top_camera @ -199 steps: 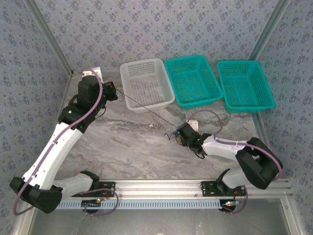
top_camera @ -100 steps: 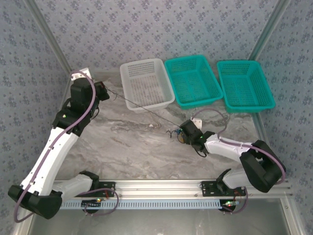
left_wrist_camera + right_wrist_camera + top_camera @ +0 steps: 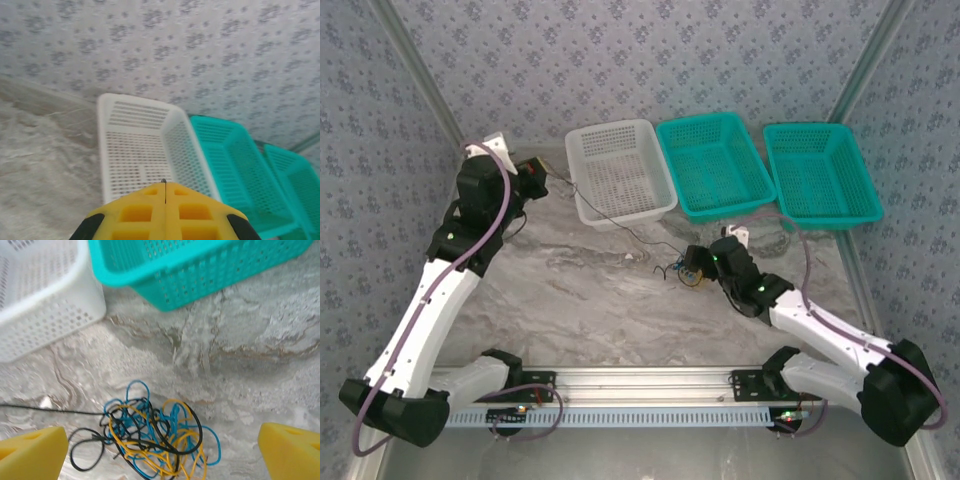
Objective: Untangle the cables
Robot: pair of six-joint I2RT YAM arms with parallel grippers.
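Observation:
A tangle of thin cables (image 3: 155, 435), black, yellow and blue, lies on the marble table (image 3: 570, 290); from above the tangle (image 3: 678, 272) sits at mid-table. One black strand (image 3: 620, 228) runs from it up-left, past the white basket's corner, to my left gripper (image 3: 538, 180). The left gripper (image 3: 165, 184) is shut on that black cable, whose tip (image 3: 164, 180) pokes out between the yellow fingers. My right gripper (image 3: 160, 440) hangs open just above the tangle, fingers (image 3: 35, 450) wide on either side; from above the right gripper (image 3: 694, 262) sits at the tangle's right edge.
A white basket (image 3: 620, 172) and two teal baskets (image 3: 715, 165) (image 3: 820, 172) line the back of the table. The white basket's wall (image 3: 45, 315) and a teal basket (image 3: 200, 270) stand close behind the tangle. Patterned walls enclose the workspace.
My left gripper has barely moved, and the black strand, taut before, now sags. The right arm has swung its elbow out to the right, its gripper staying by the tangle.

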